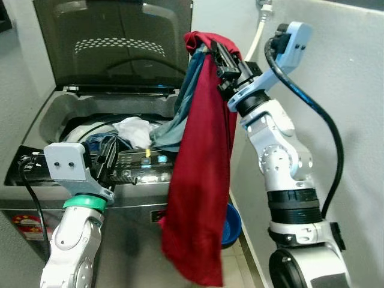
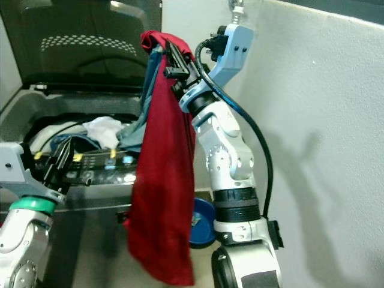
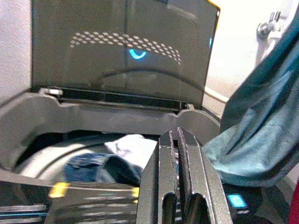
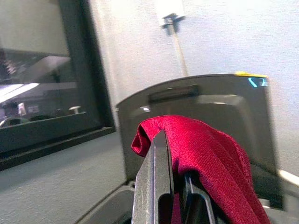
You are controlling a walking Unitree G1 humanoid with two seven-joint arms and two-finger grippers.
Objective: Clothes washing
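Note:
A top-loading washing machine [image 1: 72,108] stands with its dark lid [image 1: 114,42] raised. White and blue clothes [image 1: 129,133] lie in its drum. My right gripper [image 1: 211,53] is held high beside the lid's right edge, shut on a long red garment [image 1: 198,198] that hangs down past the machine's front. A teal garment [image 1: 183,111] hangs with it and trails into the drum. My left gripper [image 1: 110,157] sits low at the machine's front panel, fingers [image 3: 180,186] pressed together, holding nothing.
The control panel [image 1: 141,161] with lit buttons runs along the machine's front. A blue basin [image 1: 231,223] sits on the floor between the machine and the white wall [image 1: 354,120] on the right. A white hose [image 1: 257,36] runs up the wall behind.

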